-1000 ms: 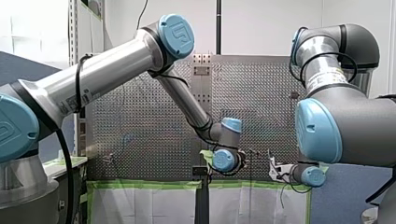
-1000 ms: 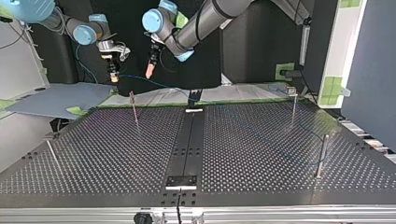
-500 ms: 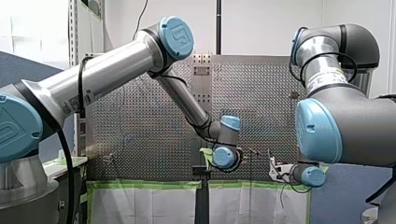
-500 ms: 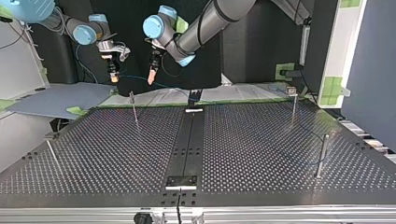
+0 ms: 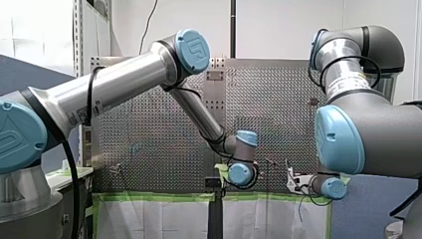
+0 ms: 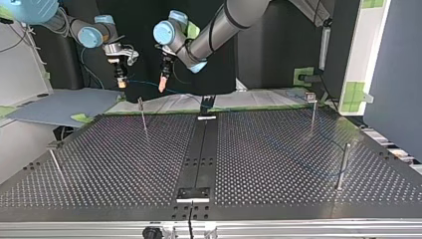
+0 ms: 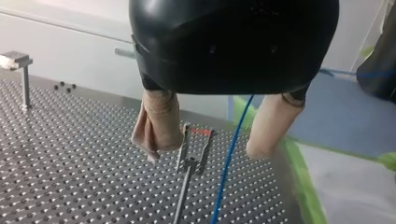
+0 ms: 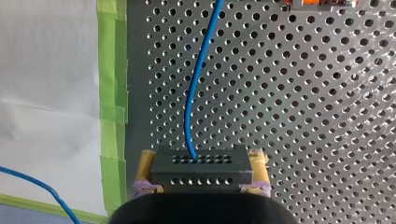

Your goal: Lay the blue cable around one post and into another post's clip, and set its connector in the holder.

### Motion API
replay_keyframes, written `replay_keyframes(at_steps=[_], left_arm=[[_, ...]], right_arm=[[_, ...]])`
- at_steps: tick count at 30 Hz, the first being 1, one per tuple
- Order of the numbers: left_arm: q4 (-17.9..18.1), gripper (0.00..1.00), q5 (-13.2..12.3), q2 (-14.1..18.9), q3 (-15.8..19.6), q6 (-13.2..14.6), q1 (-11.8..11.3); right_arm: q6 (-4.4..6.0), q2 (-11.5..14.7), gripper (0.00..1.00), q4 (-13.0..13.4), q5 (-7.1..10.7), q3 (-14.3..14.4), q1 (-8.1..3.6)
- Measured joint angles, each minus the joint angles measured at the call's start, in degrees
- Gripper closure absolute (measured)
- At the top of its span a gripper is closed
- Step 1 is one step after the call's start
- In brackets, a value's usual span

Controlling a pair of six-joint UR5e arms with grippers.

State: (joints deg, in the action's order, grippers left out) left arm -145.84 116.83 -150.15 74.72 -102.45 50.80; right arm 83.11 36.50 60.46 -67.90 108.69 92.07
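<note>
The thin blue cable (image 6: 144,83) hangs between my two grippers above the table's far edge. My right gripper (image 8: 201,184) with yellow pads is shut on the dark connector block (image 8: 201,164), and the cable (image 8: 198,88) leaves the block's front. It shows at the top view's left (image 6: 119,79). My left gripper (image 7: 201,151) is open, beige pads wide apart. The cable (image 7: 229,163) runs between them untouched. A clip-topped post (image 7: 190,158) stands just beneath, also seen as the post (image 6: 143,113) in the top view, below my left gripper (image 6: 162,83).
More thin posts stand on the perforated table: post (image 6: 312,107), post (image 6: 343,164) and post (image 6: 53,160). A dark centre strip carries a holder (image 6: 194,193) near the front edge and another bracket (image 6: 206,107) at the far edge. Green tape (image 8: 114,79) lines the table's edge.
My left gripper has sunk a little and shifted slightly to the top view's right, closer above the clip post. My right gripper and the connector have stayed still.
</note>
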Motion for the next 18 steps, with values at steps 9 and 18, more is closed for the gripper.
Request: replay_keyframes(at_steps=[9, 18], left_arm=[[-0.6, 0.00, 0.3, -1.0, -1.3, -0.1, -1.2], [-2.6, 0.00, 0.2, -4.7, -4.3, -0.2, -1.2]], right_arm=[[-0.18, 0.0, 1.00, 0.0, 0.12, 0.0, -0.01], [-0.36, 0.0, 1.00, -0.1, 0.13, 0.0, -0.03]])
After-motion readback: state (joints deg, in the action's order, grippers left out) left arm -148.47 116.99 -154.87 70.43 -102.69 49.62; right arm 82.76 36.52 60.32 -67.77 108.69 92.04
